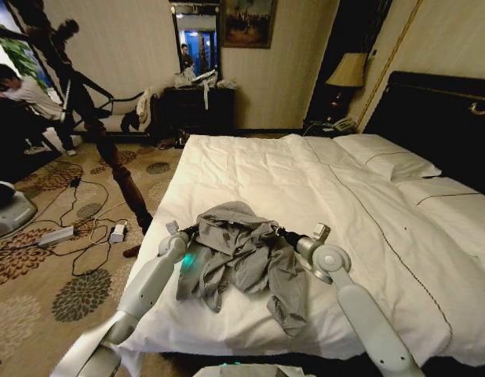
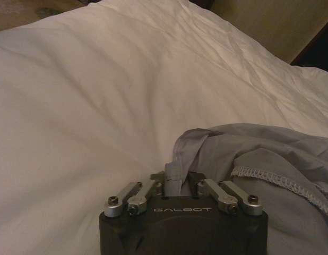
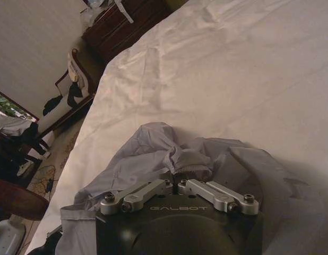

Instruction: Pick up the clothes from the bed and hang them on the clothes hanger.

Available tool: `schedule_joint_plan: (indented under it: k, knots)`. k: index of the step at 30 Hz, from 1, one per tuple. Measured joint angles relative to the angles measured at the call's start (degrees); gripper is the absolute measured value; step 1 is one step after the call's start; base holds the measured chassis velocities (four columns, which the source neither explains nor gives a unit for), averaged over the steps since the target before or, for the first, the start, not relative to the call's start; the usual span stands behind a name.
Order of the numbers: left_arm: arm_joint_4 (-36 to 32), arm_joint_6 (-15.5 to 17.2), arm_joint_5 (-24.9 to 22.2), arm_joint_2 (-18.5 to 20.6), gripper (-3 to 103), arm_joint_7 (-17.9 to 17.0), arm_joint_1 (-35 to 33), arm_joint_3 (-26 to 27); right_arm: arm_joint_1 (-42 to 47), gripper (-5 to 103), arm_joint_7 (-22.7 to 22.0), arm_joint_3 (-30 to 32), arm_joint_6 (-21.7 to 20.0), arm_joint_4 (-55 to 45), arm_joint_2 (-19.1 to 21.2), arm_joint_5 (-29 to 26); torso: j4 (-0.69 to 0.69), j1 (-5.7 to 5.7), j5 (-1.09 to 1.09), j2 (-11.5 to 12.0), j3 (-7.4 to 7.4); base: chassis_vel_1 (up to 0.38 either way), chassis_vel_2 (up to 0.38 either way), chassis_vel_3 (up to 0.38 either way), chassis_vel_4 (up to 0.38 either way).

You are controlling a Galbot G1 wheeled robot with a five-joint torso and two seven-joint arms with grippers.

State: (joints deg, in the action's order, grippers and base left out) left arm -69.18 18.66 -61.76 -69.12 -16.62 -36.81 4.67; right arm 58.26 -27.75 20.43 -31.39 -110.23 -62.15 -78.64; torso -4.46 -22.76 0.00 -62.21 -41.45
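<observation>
The clothes (image 1: pixel 241 250), a crumpled grey garment, are held up over the near part of the bed (image 1: pixel 321 188), between the two arms, with loose folds hanging down toward the white duvet. A fold of grey cloth is between the closing jaws of the left gripper (image 2: pixel 178 180) at the garment's left side, and a bunched edge is pinched by the closed jaws of the right gripper (image 3: pixel 177 182) at its right side. In the head view the left gripper (image 1: pixel 187 232) and right gripper (image 1: pixel 288 234) are seen level with each other, the cloth spanning the gap between them.

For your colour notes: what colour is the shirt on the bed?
Plain light grey shirt; clearest in the head view.
</observation>
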Motion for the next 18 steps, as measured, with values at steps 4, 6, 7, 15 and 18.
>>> schedule_joint_plan:
  k: [4, 6, 7, 15, 18]
  knots:
    - [-0.08, -0.09, -0.07, -0.06, 15, -0.01, -0.01, -0.04, 0.08, 0, -0.08, -0.03, 0.01, -0.20, 0.04, -0.09, 0.00, 0.00, 0.00, 0.00, 0.00, 0.000, 0.000, 0.000, 0.000]
    - [-0.31, -0.11, -0.08, -0.04, 10, -0.03, -0.10, -0.05, 0.14, 0, -0.10, -0.04, 0.02, -0.28, 0.10, -0.10, -0.01, 0.00, 0.00, 0.00, 0.00, 0.000, 0.000, 0.000, 0.000]
    - [-0.51, -0.11, -0.08, 0.04, 4, -0.06, -0.20, -0.08, 0.20, 0, -0.13, -0.03, 0.01, -0.33, 0.15, -0.12, -0.01, 0.00, -0.01, 0.00, 0.00, 0.000, 0.000, 0.000, 0.000]
    - [-6.83, -0.89, 0.55, 3.15, 0, -1.20, -0.59, -0.44, 0.95, 0, -0.14, 0.76, 0.02, -2.00, 2.12, 0.01, -0.01, 0.00, 0.00, 0.00, 0.00, 0.000, 0.000, 0.000, 0.000]
    - [-10.77, -1.84, 3.45, 5.81, 0, -0.73, -0.48, -1.42, 1.02, 0, 0.03, 1.13, 0.01, -2.85, 3.60, 0.15, 0.00, 0.00, 0.00, 0.00, 0.00, 0.000, 0.000, 0.000, 0.000]
